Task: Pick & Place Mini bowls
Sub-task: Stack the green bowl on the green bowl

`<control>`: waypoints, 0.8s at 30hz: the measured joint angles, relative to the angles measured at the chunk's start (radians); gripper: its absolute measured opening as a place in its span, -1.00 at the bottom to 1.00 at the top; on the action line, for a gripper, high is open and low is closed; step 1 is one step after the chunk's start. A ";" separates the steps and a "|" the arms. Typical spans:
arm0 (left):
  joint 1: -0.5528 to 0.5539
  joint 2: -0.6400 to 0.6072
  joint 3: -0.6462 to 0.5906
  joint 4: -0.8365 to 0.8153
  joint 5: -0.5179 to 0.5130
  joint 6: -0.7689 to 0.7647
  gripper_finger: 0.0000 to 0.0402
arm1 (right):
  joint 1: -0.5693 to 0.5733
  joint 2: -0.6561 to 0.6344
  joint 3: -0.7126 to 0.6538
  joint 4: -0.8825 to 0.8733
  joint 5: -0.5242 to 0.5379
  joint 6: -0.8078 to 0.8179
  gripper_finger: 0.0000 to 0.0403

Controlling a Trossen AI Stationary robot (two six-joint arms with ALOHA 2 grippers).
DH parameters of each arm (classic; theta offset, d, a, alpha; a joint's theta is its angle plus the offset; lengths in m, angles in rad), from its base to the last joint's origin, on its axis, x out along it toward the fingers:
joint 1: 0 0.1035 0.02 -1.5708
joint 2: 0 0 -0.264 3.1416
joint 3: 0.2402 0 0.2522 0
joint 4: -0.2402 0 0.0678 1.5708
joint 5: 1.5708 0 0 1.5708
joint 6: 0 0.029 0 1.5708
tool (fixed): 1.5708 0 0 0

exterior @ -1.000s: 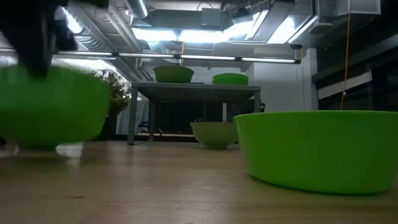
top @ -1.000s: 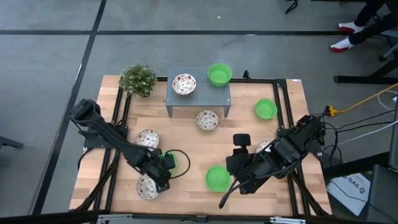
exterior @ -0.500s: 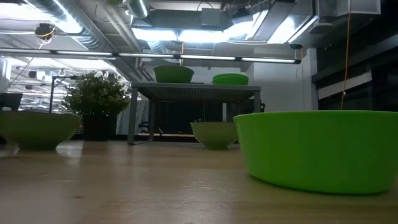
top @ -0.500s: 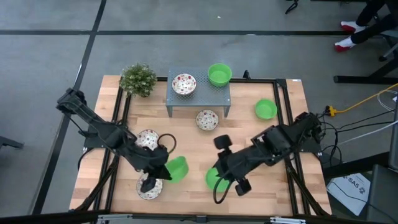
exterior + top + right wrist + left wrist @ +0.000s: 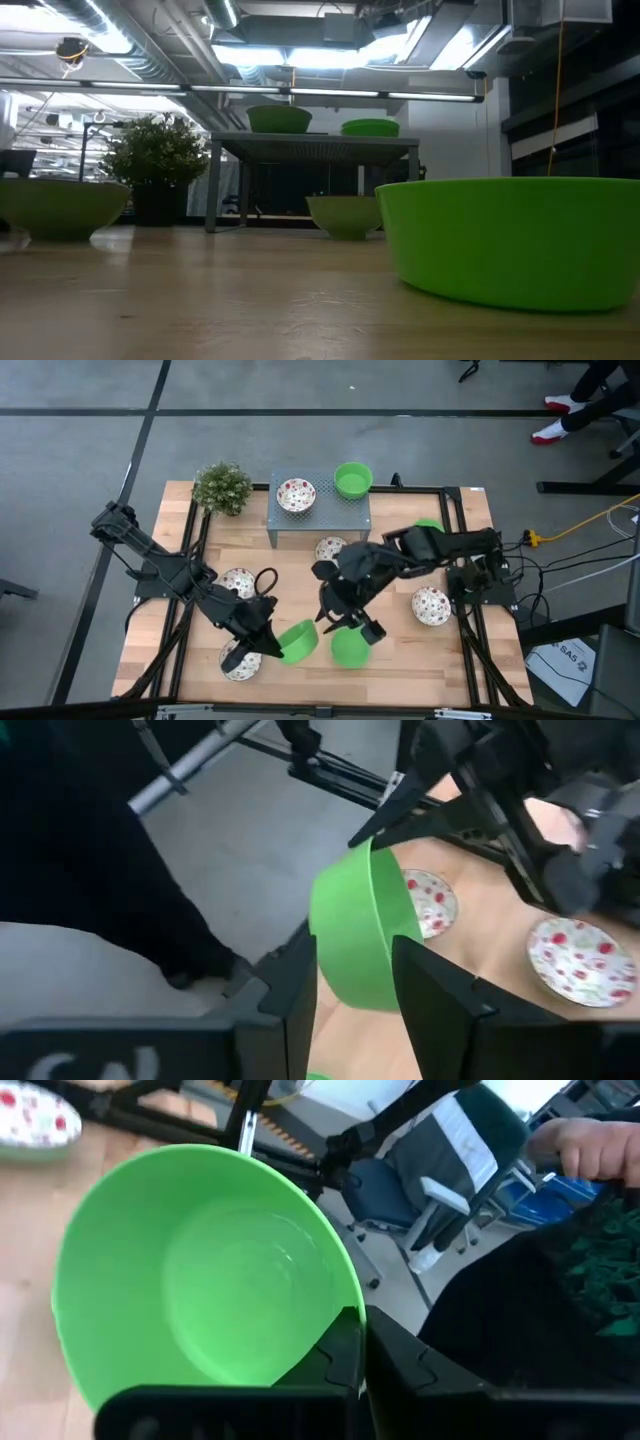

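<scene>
Gripping a plain green mini bowl [image 5: 299, 641] by its rim, the left claw [image 5: 272, 643] has its fingers pinched together on the bowl's wall, the bowl tilted beside a speckled mini bowl [image 5: 237, 659] that lies just behind the claw on the tabletop [image 5: 300, 585]. The right claw [image 5: 345, 628] is part open close beside the held green bowl, with a second green mini bowl [image 5: 349, 648] on the tabletop below. Beyond the right claw sits a speckled bowl by the stand [image 5: 331, 550], with the grey perforated stand [image 5: 320, 510] past it carrying one speckled and one green bowl. Another speckled bowl [image 5: 431, 605] lies under the right arm.
</scene>
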 joint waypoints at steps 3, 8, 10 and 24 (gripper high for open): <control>0.015 0.000 0.000 0.040 0.001 0.050 -0.99 | -0.022 0.014 0.000 0.018 -0.053 0.000 -0.35; 0.045 0.000 0.000 0.119 0.050 0.122 -0.99 | -0.047 0.051 0.000 0.026 -0.128 -0.002 -0.35; 0.056 0.000 0.000 0.112 0.072 0.129 -0.99 | -0.056 0.070 0.000 0.033 -0.169 -0.001 -0.35; 0.128 -0.002 0.000 0.109 0.122 0.162 -0.89 | -0.084 0.105 0.000 -0.006 -0.421 -0.025 -0.92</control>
